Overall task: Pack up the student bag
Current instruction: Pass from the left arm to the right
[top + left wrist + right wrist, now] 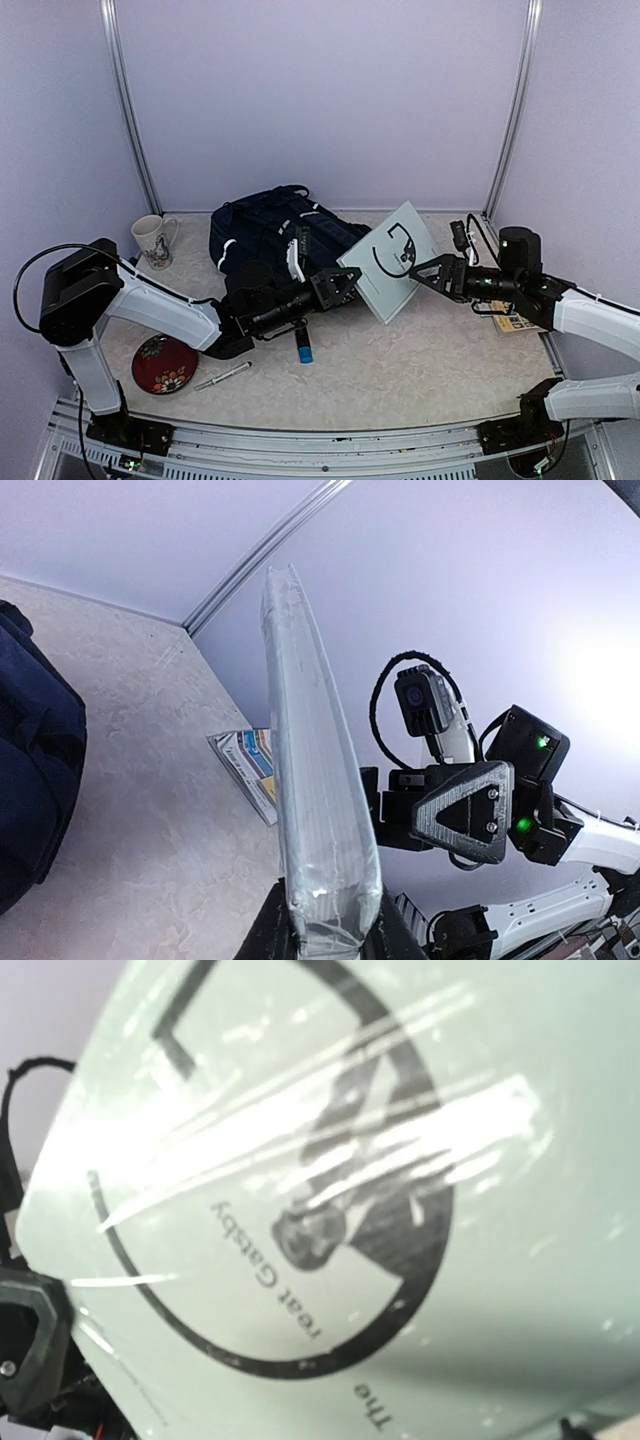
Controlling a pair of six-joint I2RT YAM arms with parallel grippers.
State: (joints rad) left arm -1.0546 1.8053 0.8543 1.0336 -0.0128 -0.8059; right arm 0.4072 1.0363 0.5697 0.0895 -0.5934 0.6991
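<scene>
The student bag, navy with white trim, lies at the back centre of the table; its dark fabric shows at the left edge of the left wrist view. A pale green book titled The Great Gatsby is held tilted in the air just right of the bag. My left gripper is shut on its lower left edge, and the plastic-wrapped page edge rises from between the two fingers. My right gripper stands open at the book's right edge. The book's cover fills the right wrist view.
A patterned mug stands at the back left. A red plate, a slim white pen-like item and a blue-capped marker lie at the front left. A colourful booklet lies under my right arm.
</scene>
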